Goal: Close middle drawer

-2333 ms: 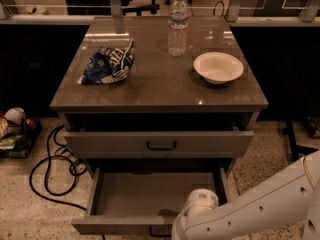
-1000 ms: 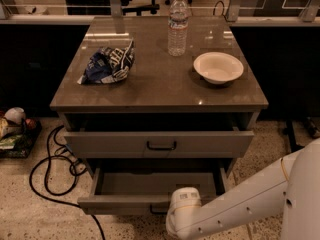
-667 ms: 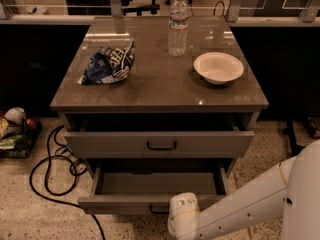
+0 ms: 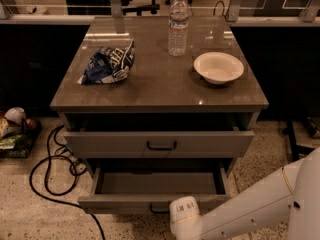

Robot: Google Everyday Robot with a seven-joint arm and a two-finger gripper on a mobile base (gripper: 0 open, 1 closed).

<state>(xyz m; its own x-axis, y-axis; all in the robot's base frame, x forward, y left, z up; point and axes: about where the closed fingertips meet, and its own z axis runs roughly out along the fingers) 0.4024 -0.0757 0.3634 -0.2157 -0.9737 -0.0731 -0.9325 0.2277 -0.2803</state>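
The cabinet point(image 4: 150, 91) is seen on speckled floor point(image 4: 30, 219), a black cable point(image 4: 47, 176) looped at its left, its glossy top occupied by a bag point(image 4: 109, 64), a bowl point(image 4: 218, 67) and a bottle point(image 4: 178, 25). The middle drawer point(image 4: 155, 183) is found pulled well out beneath the slightly open top drawer point(image 4: 115, 144). The gripper point(image 4: 184, 215) is held low at its front, right of the handle; its grip cannot be told.

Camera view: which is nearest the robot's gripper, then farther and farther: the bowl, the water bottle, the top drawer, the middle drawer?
From the gripper, low at the front:
1. middle drawer, right at it, pulled open.
2. top drawer, just above.
3. bowl, tabletop right.
4. water bottle, tabletop back.
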